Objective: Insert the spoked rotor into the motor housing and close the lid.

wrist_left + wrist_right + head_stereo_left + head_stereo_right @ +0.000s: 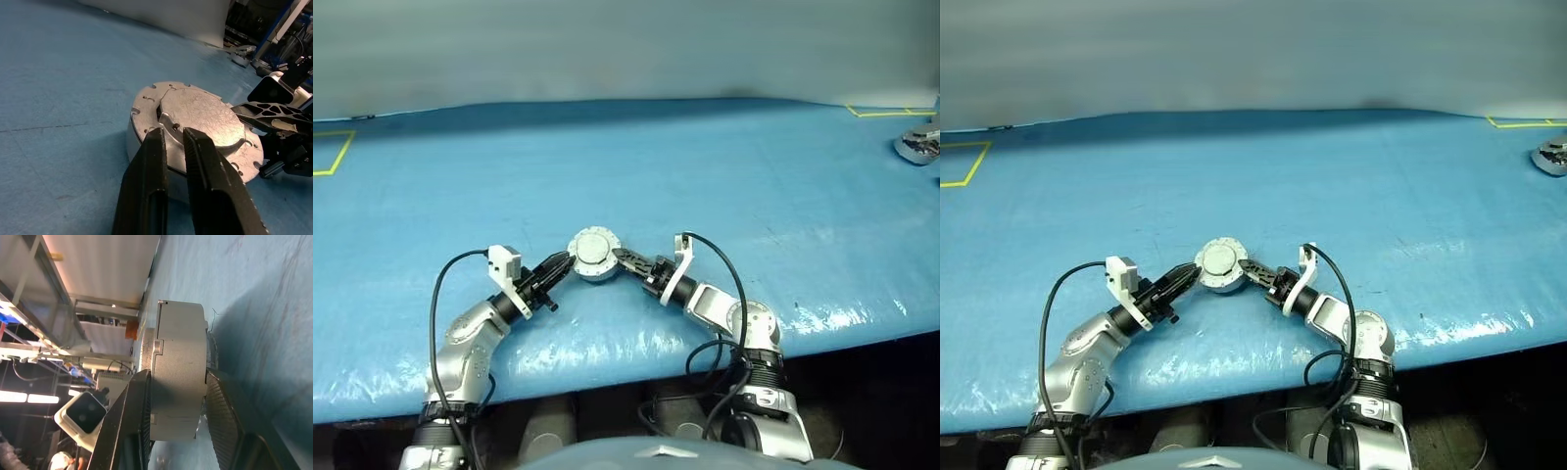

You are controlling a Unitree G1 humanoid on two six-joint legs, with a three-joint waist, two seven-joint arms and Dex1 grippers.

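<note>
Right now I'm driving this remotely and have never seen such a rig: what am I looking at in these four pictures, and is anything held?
You see a two-armed robot over a blue table. The two wide pictures come from its head, looking down; the other two come from cameras on its wrists. In the middle lies the motor housing, a round silver case with the lid down on top. The right gripper clamps the housing, one finger above and one below. The left gripper has its black fingers slightly apart at the housing's edge, holding nothing. A silvery part lies at the table's far right corner.

One motor housing (pixel 595 256) with one lid (pixel 203 116), two grippers, one blue table (pixel 705 166)
</note>
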